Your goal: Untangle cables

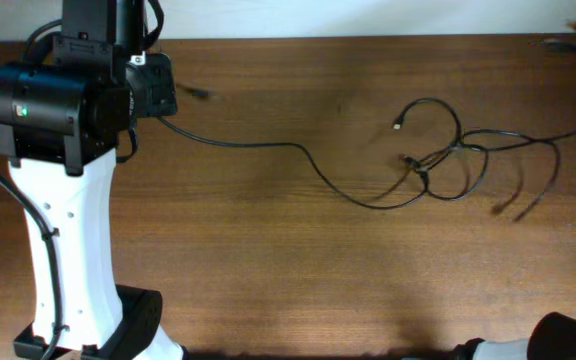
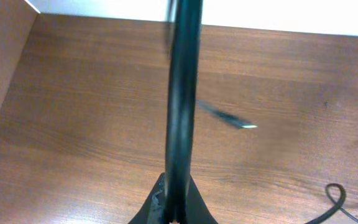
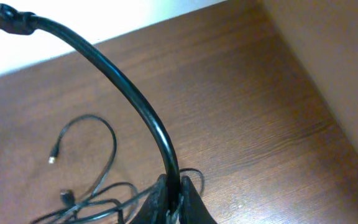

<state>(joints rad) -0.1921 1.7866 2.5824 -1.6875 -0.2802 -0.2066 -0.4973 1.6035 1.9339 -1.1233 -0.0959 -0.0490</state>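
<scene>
Above the counter (image 1: 268,260) right of centre, the cables (image 1: 438,165) hang knotted; your left hand (image 2: 171,202) and right hand (image 3: 174,198) each pinch one cord tight. Pull apart too fast and the knot likely cinches, or a cord slips out

The bench (image 1: 298,260) is lit evenly and softly, with only faint shadows cast just beside the cables (image 1: 438,165), while directly above the left pincer (image 2: 174,208) one of them is rendered thick and out of focus, a plug (image 2: 244,125) beyond it is smeared by blur, and the far wall (image 2: 278,12) is blown out to white.
</scene>
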